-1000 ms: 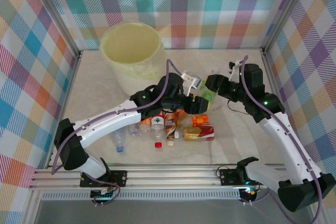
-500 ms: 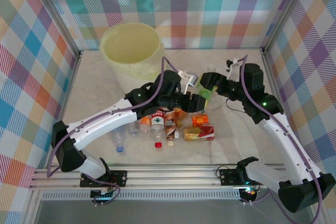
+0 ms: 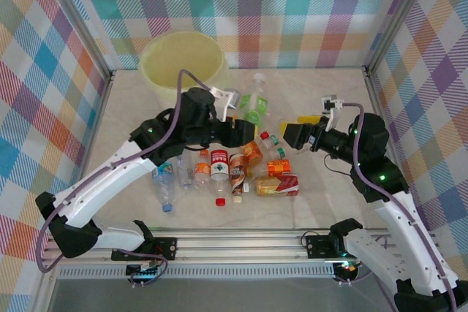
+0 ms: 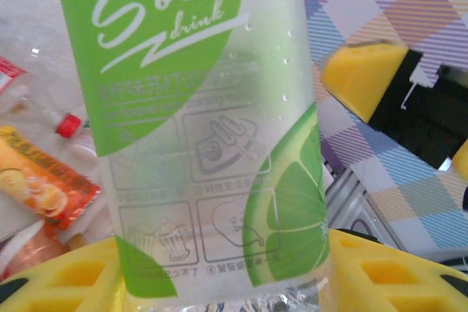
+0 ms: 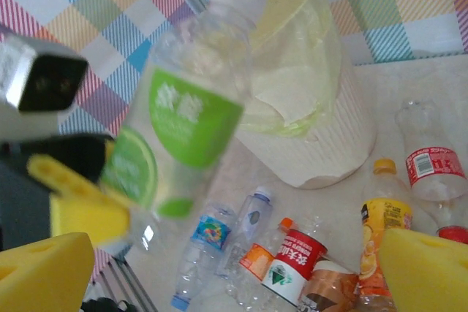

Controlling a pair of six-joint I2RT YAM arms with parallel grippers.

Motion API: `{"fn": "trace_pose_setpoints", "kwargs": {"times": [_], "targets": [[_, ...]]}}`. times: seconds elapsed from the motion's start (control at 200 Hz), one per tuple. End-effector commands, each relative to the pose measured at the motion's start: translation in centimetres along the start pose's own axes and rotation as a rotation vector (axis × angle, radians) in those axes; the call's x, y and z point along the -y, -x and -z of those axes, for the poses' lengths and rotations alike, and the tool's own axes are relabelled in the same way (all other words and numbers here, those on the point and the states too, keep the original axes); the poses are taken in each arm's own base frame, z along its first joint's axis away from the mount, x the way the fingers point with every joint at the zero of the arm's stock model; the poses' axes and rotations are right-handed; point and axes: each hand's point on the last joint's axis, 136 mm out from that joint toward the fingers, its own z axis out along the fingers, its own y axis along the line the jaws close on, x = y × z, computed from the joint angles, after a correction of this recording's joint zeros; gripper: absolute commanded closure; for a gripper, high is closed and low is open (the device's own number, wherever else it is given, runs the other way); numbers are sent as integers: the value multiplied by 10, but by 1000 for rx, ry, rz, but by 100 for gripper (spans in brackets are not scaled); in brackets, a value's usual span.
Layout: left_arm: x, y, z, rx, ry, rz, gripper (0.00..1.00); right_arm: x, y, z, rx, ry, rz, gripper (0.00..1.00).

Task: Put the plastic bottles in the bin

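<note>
Over at the far left of the desk (image 3: 131,107) sits the bin (image 3: 183,63), pale yellow with a yellowish bag lining it (can't tell what's inside from these angles). One of the plastic bottles, the green-label soda bottle (image 3: 254,104), isn't in it yet. It's held just to the right of the bin, cap pointing toward the back wall. The left claw (image 3: 238,123) is clamped on its lower end, and the left wrist view shows the yellow pads (image 4: 66,275) pressed against both sides of it.

The other plastic bottles (image 3: 219,169) are lying in a messy pile mid-desk, with red and orange labels plus a clear one with a blue cap (image 3: 164,184).

The desk is pale and marble-looking, boxed in by plaid cloth walls (image 3: 292,5), with a metal rail (image 3: 234,242) along the near edge.

Compared to a second ago, both claws were bunched together over the pile with the green bottle between them. Now the left arm has swung it up toward the bin, and the right claw (image 3: 298,129) has let go and risen a little, jaws wide apart.
</note>
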Motion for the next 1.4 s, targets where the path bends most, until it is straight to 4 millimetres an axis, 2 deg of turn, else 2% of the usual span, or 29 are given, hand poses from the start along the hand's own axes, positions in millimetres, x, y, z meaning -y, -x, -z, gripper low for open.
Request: {"fn": "trace_pose_setpoints", "kwargs": {"times": [0.0, 0.28, 0.41, 0.565, 0.945, 1.275, 1.395], "targets": [[-6, 19, 38, 55, 47, -43, 49, -10, -6, 3, 40, 78, 187, 0], [-30, 53, 76, 100, 139, -50, 47, -6, -29, 15, 146, 111, 425, 0], [-48, 64, 83, 91, 195, -33, 47, -9, -39, 25, 229, 133, 552, 0], [-75, 77, 87, 81, 266, -10, 47, -6, -46, 32, 229, 107, 580, 0], [-153, 105, 80, 45, 400, 63, 47, -9, -39, 36, 279, 108, 581, 0], [-196, 131, 61, 31, 413, 150, 47, -6, -41, 35, 259, 96, 557, 0], [-212, 132, 53, -3, 453, 155, 47, -5, -44, 33, 243, 98, 548, 0]]}}
